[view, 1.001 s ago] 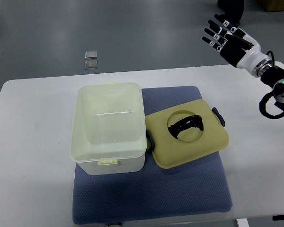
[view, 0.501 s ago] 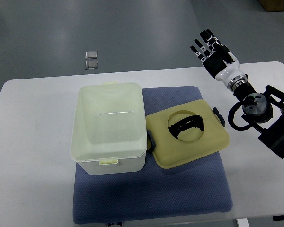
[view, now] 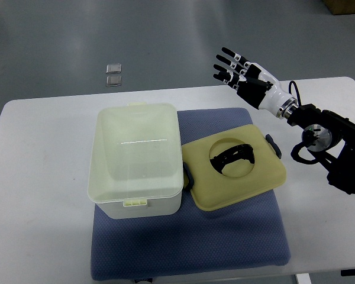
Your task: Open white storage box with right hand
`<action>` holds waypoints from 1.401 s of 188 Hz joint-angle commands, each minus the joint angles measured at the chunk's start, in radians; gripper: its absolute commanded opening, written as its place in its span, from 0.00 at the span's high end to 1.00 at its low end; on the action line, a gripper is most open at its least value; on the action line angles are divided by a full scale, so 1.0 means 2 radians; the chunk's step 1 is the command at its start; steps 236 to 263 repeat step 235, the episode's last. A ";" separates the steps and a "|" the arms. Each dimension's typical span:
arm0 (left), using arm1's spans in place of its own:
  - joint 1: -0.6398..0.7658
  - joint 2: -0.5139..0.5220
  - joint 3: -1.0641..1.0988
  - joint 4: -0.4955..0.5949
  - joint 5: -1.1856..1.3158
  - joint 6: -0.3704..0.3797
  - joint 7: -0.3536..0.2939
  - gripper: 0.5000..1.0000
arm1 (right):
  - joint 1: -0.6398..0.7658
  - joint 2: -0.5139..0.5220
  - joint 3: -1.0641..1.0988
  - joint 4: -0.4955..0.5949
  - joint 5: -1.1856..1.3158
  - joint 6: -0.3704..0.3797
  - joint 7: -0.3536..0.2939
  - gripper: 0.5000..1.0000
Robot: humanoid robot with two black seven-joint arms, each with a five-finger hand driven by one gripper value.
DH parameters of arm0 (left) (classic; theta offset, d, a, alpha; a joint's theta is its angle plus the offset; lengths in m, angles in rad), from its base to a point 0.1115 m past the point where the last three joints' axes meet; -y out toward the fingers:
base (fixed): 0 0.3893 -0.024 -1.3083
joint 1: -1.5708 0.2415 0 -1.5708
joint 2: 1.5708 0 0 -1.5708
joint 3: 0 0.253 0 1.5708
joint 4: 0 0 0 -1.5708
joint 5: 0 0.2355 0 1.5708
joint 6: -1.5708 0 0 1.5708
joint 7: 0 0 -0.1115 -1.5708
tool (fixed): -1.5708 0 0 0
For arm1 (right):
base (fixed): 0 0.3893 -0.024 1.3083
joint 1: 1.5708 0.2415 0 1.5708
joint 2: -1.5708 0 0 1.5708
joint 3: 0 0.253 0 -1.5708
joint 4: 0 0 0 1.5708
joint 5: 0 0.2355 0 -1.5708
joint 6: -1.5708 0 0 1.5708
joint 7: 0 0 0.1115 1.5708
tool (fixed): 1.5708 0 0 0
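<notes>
A white translucent storage box (view: 136, 158) stands on the left part of a blue mat (view: 225, 236), with its lid on and its inside hidden. A pale yellow container (view: 234, 167), with a black handle (view: 232, 156) in a round recess, lies flat on the mat just right of the box. My right hand (view: 239, 74) hovers over the table's far edge, up and right of the yellow container, fingers spread and holding nothing. Its arm (view: 325, 139) enters from the right edge. The left arm is out of sight.
The white table (view: 35, 195) carries the mat and box. Two small clear squares (view: 113, 75) lie on the grey floor beyond the table's far edge.
My right hand has swung leftward and lower, from the upper right corner to a spot above the table's far edge nearer the yellow container. Box and container have not moved.
</notes>
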 commanded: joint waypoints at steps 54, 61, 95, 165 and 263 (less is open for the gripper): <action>0.000 0.000 -0.001 0.000 0.000 0.000 0.000 0.00 | 0.023 -0.004 -0.016 -0.033 0.004 -0.012 -0.077 0.11; 0.000 0.000 -0.001 0.000 0.000 -0.001 0.000 0.00 | 0.023 -0.002 -0.013 -0.040 0.015 -0.028 -0.079 0.11; 0.000 0.000 -0.001 0.000 0.001 -0.001 0.000 0.00 | 0.023 0.005 -0.015 -0.042 0.086 -0.126 -0.079 0.11; 0.000 0.000 -0.001 0.000 0.001 -0.001 0.000 0.00 | 0.007 0.041 0.049 -0.042 0.101 -0.133 -0.071 0.12; 0.000 0.000 -0.001 0.000 0.000 0.000 0.000 0.00 | -0.010 0.049 0.087 -0.043 0.101 -0.133 -0.070 0.11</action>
